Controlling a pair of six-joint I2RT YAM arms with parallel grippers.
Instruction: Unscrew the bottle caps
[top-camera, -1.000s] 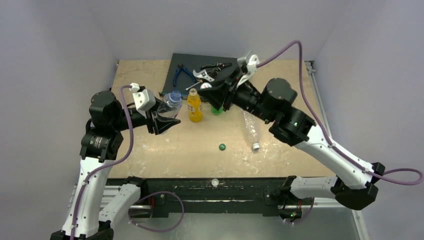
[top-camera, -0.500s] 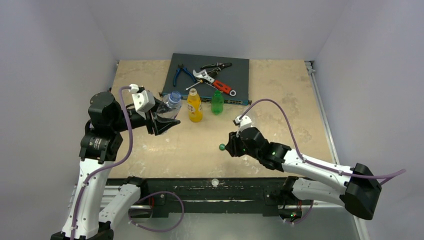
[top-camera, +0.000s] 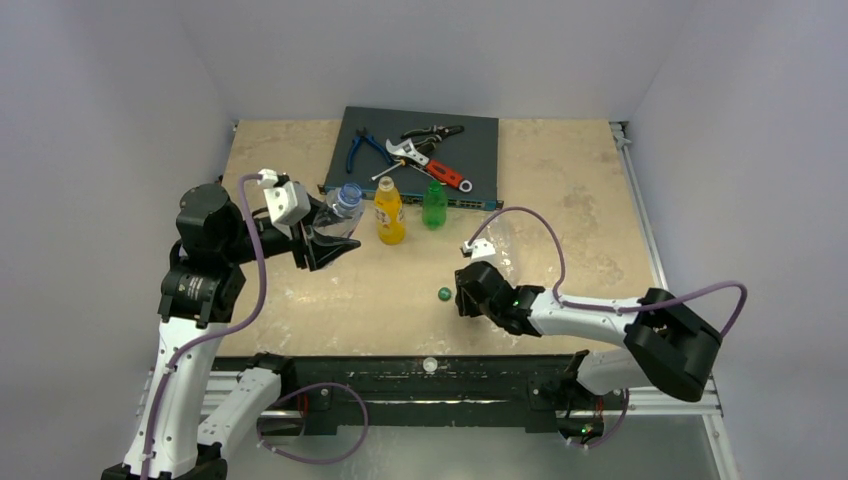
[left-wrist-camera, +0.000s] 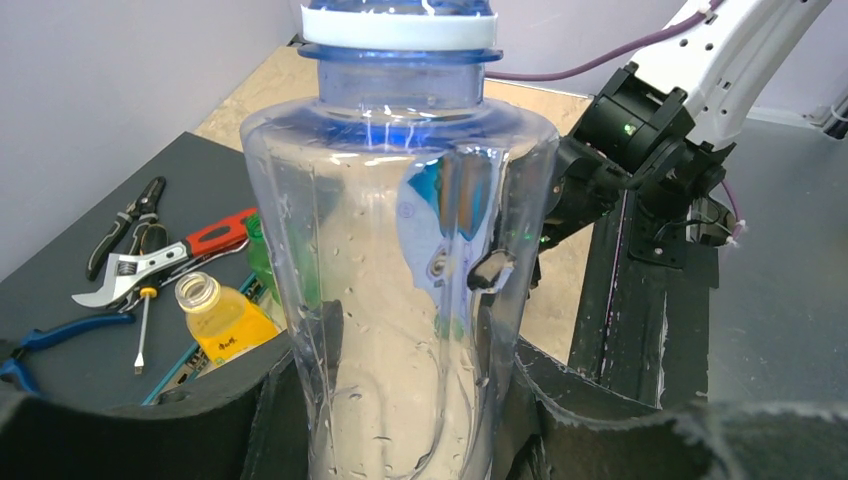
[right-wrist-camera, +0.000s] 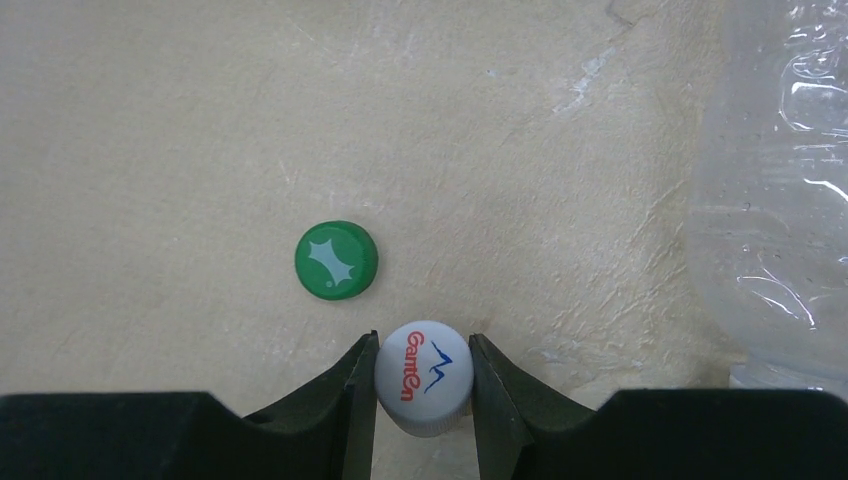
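Note:
My left gripper (top-camera: 328, 240) is shut on the clear blue-labelled bottle (top-camera: 338, 212) and holds it tilted above the table. The bottle fills the left wrist view (left-wrist-camera: 400, 250), with its open blue neck (left-wrist-camera: 398, 10) on top. My right gripper (right-wrist-camera: 424, 385) is shut on a white cap (right-wrist-camera: 424, 376) low over the table, right next to the dark green cap (right-wrist-camera: 337, 260). In the top view the right gripper (top-camera: 461, 297) sits beside the green cap (top-camera: 443, 294). The orange-yellow bottle (top-camera: 389, 212) stands with an open neck (left-wrist-camera: 198, 291). The green bottle (top-camera: 434, 205) stands beside it.
The larger clear bottle (right-wrist-camera: 780, 200) lies on the table just right of my right gripper, partly hidden by the arm in the top view (top-camera: 503, 250). A dark mat (top-camera: 480, 135) at the back carries pliers and a wrench (top-camera: 430, 158).
My right arm swung from the back, near the standing bottles, down to the front of the table beside the green cap. The left arm and its bottle have not moved.

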